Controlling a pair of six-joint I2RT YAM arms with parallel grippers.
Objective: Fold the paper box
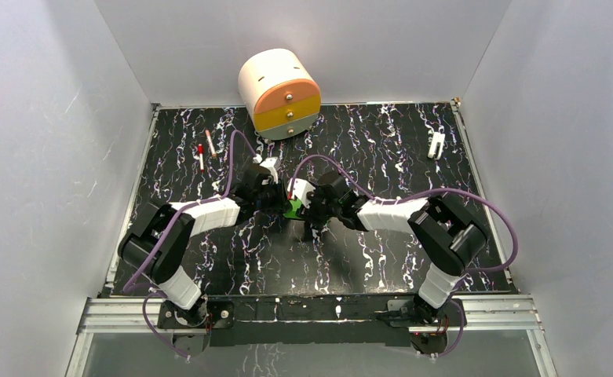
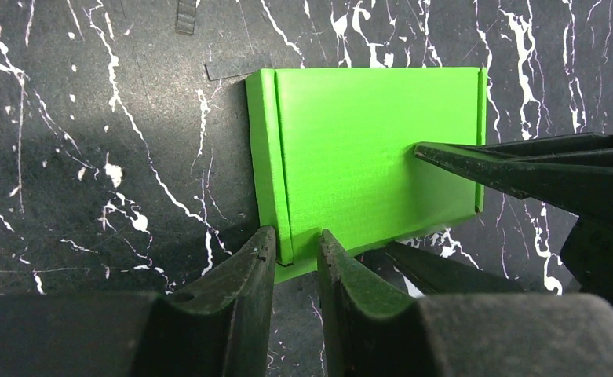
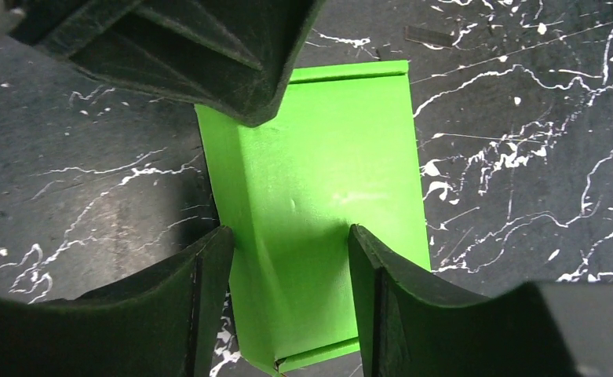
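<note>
On the black, white-veined marbled bench (image 1: 381, 251), toward its far left, lay two thin pen-like sticks (image 1: 201, 156), well apart from the arms. At the bench's middle sat the left claw (image 2: 297, 245), its jaws set narrow. They straddled the near end of the crease where a slim side flap met the main panel of the bright green thin-card paper box (image 2: 374, 133). Whether it actually pinched the card could not be told. The box lay on the bench between the two arms, its broad panel facing up. Behind it, at the far edge, stood a cream cylindrical drawer unit with orange and yellow fronts (image 1: 279, 93). The right claw (image 3: 287, 263) hung wide over the box's other end, one finger beside the card's edge and the other over the panel. Far right lay a small white clip-like piece (image 1: 436, 144).
</note>
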